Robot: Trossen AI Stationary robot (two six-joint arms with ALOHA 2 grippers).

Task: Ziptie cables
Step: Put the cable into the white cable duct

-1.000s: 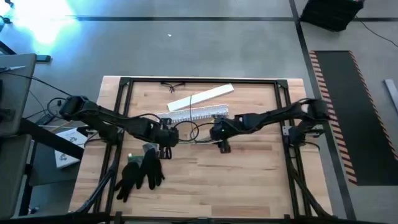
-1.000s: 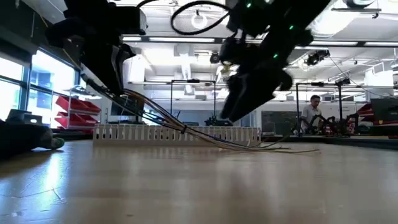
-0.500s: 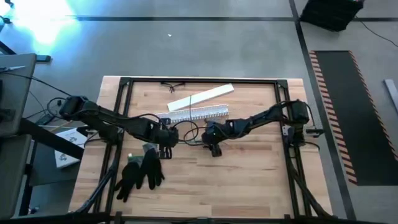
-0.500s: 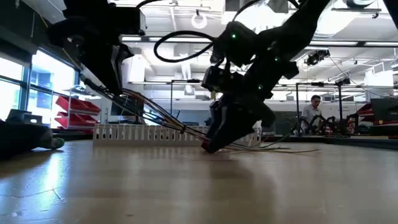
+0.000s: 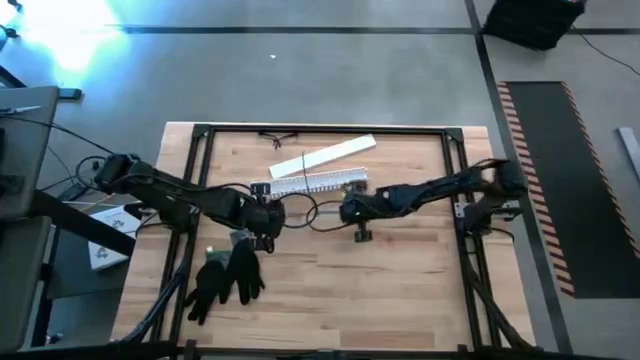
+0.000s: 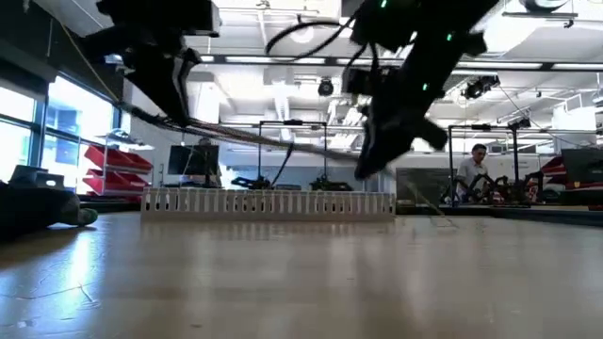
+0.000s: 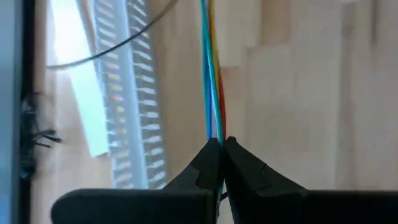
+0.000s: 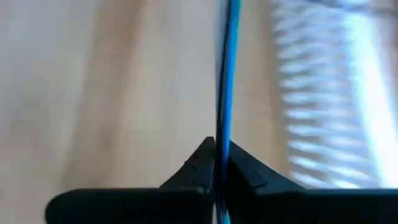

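Note:
The cables [image 6: 273,141], a thin bundle of coloured wires, span the air between my two grippers above the table's middle. My left gripper [image 5: 278,216] is shut on one end of the bundle. My right gripper [image 5: 343,212], a short way toward the table's right edge, is shut on the bundle farther along. In the low view the bundle runs slightly downhill from the left gripper [image 6: 174,115] to the right gripper [image 6: 366,168]. A few loose wire ends [image 6: 424,202] trail below and beyond the right gripper. My left gripper pinches the bundle [image 7: 214,127] between its two fingertips, which lie in line with the wires. The bundle leaves the tips in a straight, taut line, clear of the table. My right gripper pinches the bundle [image 8: 225,127] between its two fingertips, also in line with the wires. The wires run straight and taut from the tips, lifted off the table.
A long white slotted channel [image 5: 310,183] lies just beyond the grippers, with a flat white strip [image 5: 325,156] behind it. Black gloves [image 5: 225,275] lie near the left front. Glasses [image 5: 283,137] sit at the far edge. A person [image 6: 468,169] sits in the room beyond.
My right gripper went down to the table toward the left gripper, shut on the cables that lay there, then rose and drew back toward the table's right edge. The cables, whose right part rested on the table, now hang lifted clear and drawn taut.

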